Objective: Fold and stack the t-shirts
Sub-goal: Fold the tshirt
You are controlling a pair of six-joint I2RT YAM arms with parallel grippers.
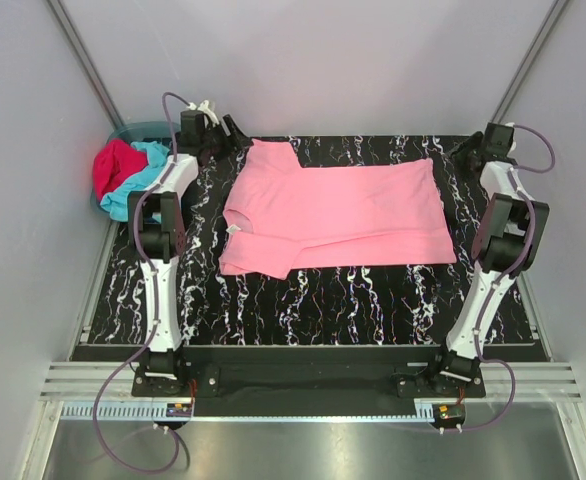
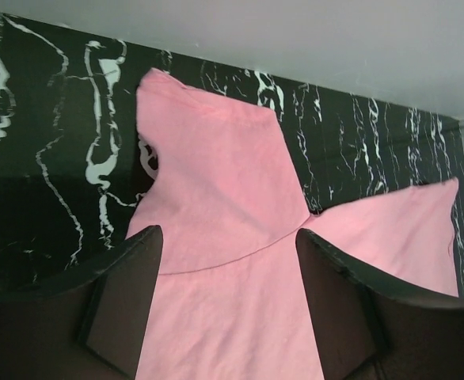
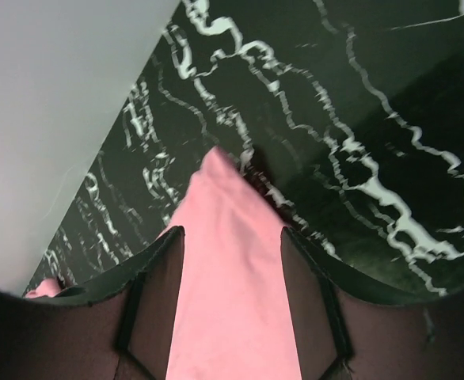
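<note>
Now at the first fold of the light pink t-shirt [image 1: 343,215], laid flat across the black marbled table [image 1: 373,300].
Hovering with left gripper [image 2: 228,261] by the far sleeve and right gripper [image 3: 232,261] by the far hem corner, both with fingers wide apart, pinching nothing. Next, probably: dropping onto that far edge, nipping it at both ends, drawing it evenly nearward. Waiting in the teal basket [image 1: 123,128]: turquoise t-shirt [image 1: 138,185] and crimson t-shirt [image 1: 113,165].
</note>
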